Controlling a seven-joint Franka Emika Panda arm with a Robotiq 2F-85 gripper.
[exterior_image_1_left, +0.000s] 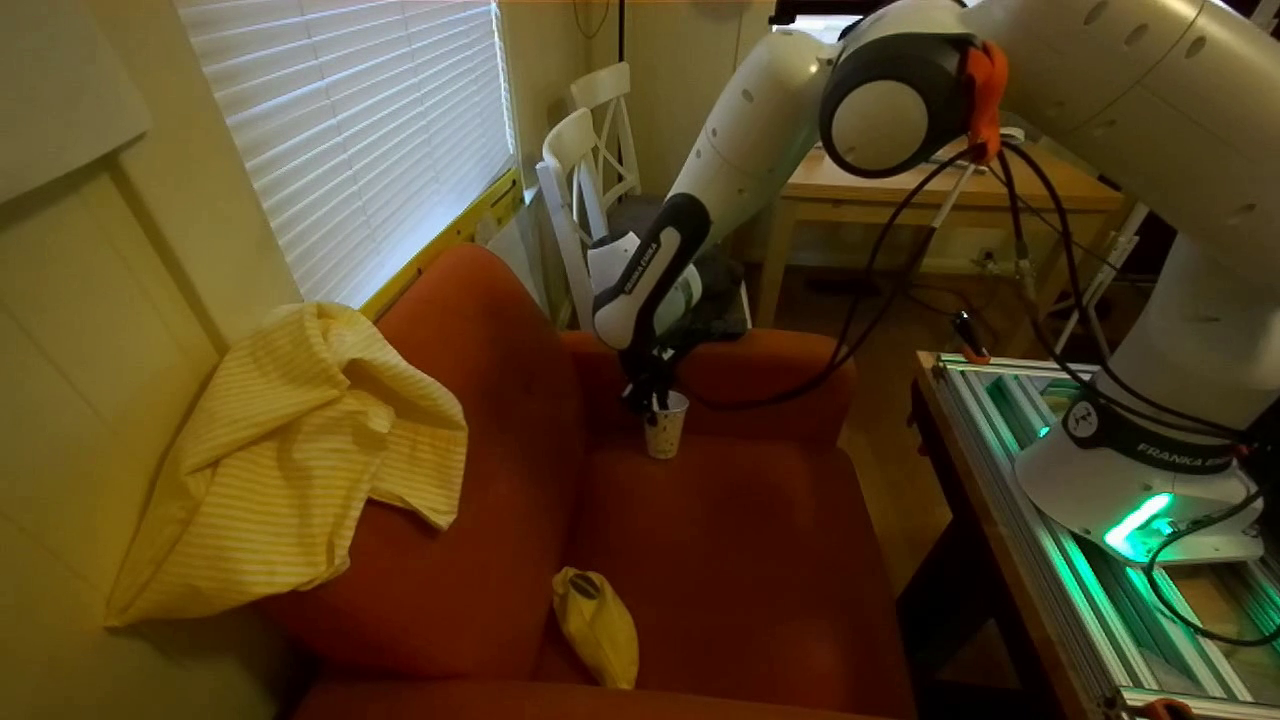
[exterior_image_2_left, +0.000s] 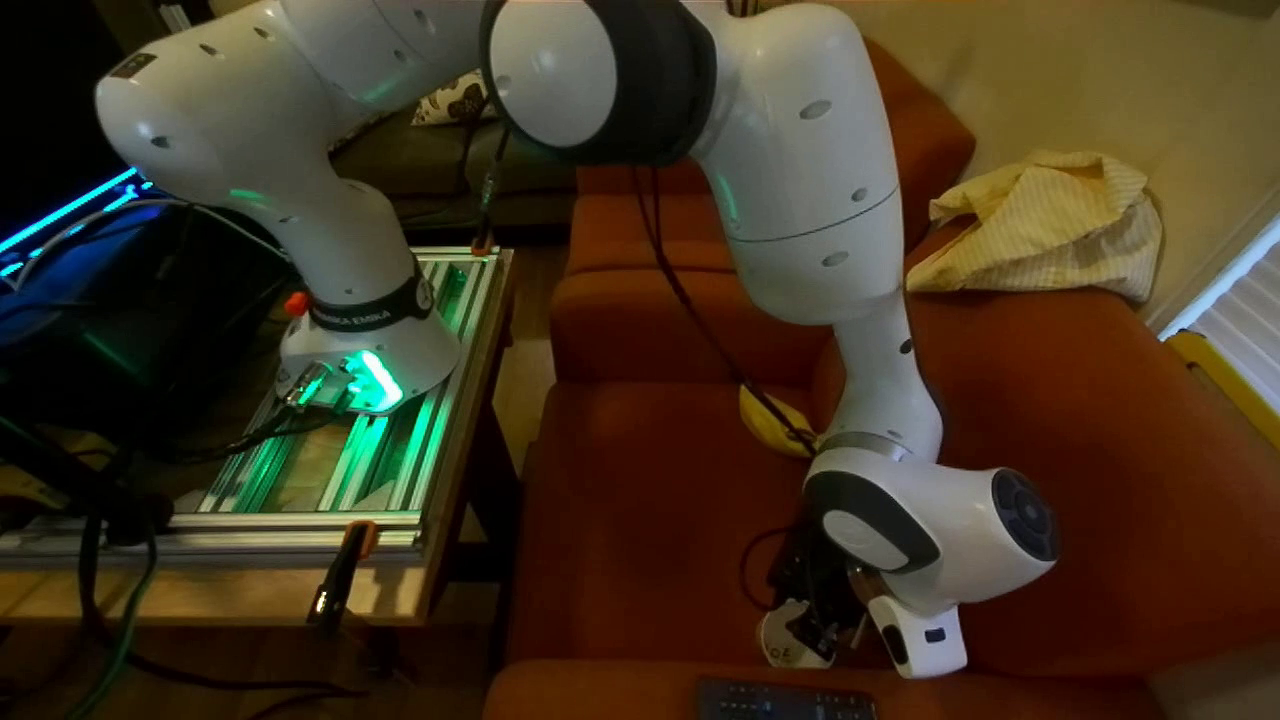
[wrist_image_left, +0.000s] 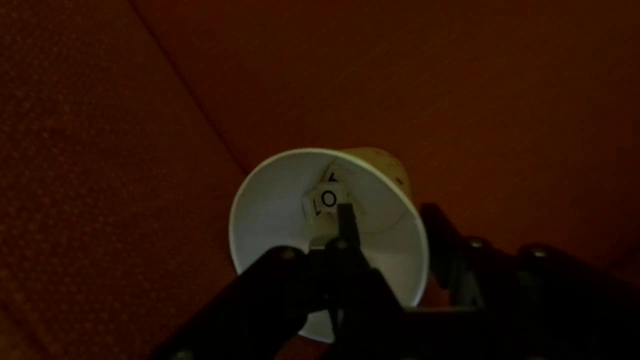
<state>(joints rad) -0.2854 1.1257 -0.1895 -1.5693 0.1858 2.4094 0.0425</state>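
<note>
On an armchair, gripper half-spread astride a cup wall, unclamped, remote near, yellow object, cloth beyond.

Both exterior views are looking down from opposite ends of the orange sofa, facing roughly toward each other and sharing it and the robot arm, while the wrist view is peering closely down past the fingers into the cup.

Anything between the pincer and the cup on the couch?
Nothing visible. The pincer straddles the cup wall: one finger inside, the other outside. White lettered pieces lie deeper inside; can't tell if the inner finger touches them.
</note>
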